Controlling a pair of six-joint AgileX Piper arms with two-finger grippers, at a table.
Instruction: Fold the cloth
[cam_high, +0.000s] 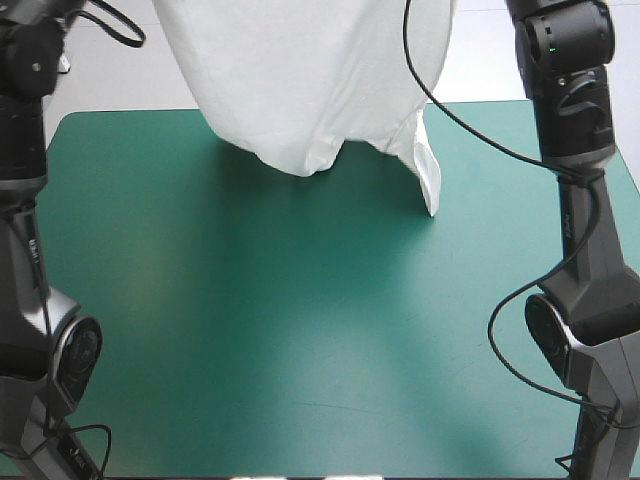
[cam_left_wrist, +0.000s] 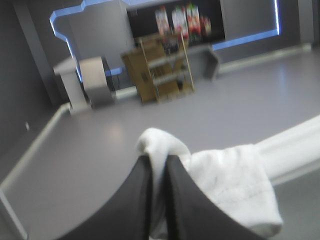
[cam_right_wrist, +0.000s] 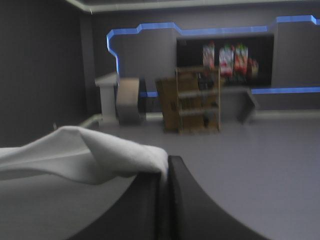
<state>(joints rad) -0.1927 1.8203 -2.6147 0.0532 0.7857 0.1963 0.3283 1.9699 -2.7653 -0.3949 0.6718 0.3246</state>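
Note:
The white T-shirt (cam_high: 300, 70) hangs in the air over the far part of the teal-green table (cam_high: 300, 320), its lower hem and a sleeve (cam_high: 428, 175) dangling down to the cover. Both arms are raised, and their grippers are out of the high view. In the left wrist view my left gripper (cam_left_wrist: 159, 165) is shut on the T-shirt (cam_left_wrist: 225, 180), white cloth bunched between and beside the black fingers. In the right wrist view my right gripper (cam_right_wrist: 165, 167) is shut on the T-shirt (cam_right_wrist: 85, 155), whose edge stretches away to one side.
The left arm (cam_high: 30, 200) rises along the table's left edge and the right arm (cam_high: 580, 200) along its right edge. The near and middle cover lies bare beneath the hanging shirt.

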